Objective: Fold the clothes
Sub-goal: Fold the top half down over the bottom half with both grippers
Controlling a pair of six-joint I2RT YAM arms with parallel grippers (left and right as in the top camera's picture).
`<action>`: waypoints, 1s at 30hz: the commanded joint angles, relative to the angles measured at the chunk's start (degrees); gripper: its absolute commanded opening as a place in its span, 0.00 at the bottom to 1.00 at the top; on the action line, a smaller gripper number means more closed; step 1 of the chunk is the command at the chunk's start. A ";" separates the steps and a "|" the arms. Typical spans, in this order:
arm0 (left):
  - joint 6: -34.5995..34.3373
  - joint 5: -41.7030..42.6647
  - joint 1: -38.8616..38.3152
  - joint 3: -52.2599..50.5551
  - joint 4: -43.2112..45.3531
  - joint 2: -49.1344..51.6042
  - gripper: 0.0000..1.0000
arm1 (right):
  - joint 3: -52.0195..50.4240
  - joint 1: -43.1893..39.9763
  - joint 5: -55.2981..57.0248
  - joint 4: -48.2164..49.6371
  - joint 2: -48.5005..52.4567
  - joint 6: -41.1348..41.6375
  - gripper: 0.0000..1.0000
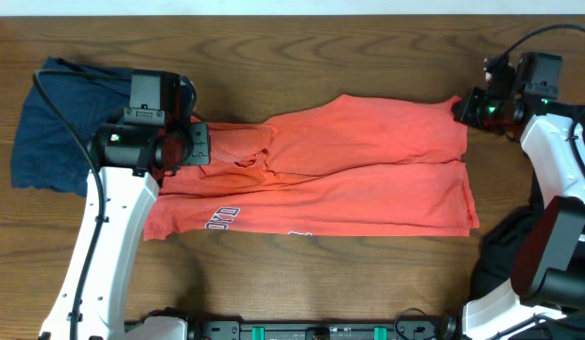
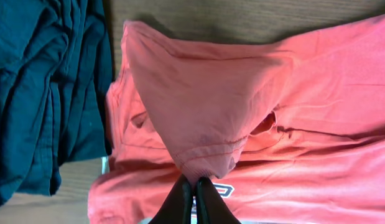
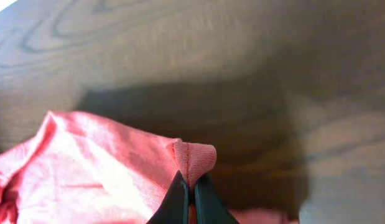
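- The coral-red T-shirt (image 1: 368,161) lies spread across the middle of the table (image 1: 320,57). Its long axis runs from side to side, from one arm to the other.
- Its white lettering (image 1: 221,219) shows along the near edge, toward the arms' bases, at the left end.
- At the shirt's left end, the left gripper (image 2: 193,186) is fully closed on a stitched hem, which we take to be a sleeve cuff. The cloth rises from the table to the fingertips in a small tent.
- At the far right corner, the right gripper (image 3: 192,183) is also clamped tight. A folded bit of hem pokes up between its fingers, with bare wood beyond it.
- So we have one grip at each end of the long axis, and each arm has the end nearer to it. From both pinches, most of the shirt lies toward the near edge of the table.
- We judge that the next move depends on this: carrying both held points together across the short axis toward the near edge would lay one long half over the other.
- The left grip sits further in than the right, so we expect the fold line could come out skewed unless the two arms travel evenly.
- Outward to the left, a navy garment (image 1: 56,127) lies bunched just beside the shirt's left end, partly under the left arm.
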 commanded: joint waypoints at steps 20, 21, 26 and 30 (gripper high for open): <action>-4.13 -10.10 0.31 -0.39 -24.04 -6.43 0.06 | 0.61 -1.97 18.51 -26.84 -0.44 2.01 0.01; -4.15 -10.45 0.31 -0.39 -24.35 -6.43 0.06 | 0.61 -1.95 18.36 -27.56 -0.44 1.66 0.01; -4.15 -11.39 0.33 -0.39 -23.32 -6.40 0.06 | 0.63 -1.86 18.29 -30.86 -0.50 -0.42 0.01; -4.15 -11.47 1.55 -0.37 -20.35 -6.43 0.06 | 0.66 -1.99 17.25 -28.22 -0.66 -0.13 0.02</action>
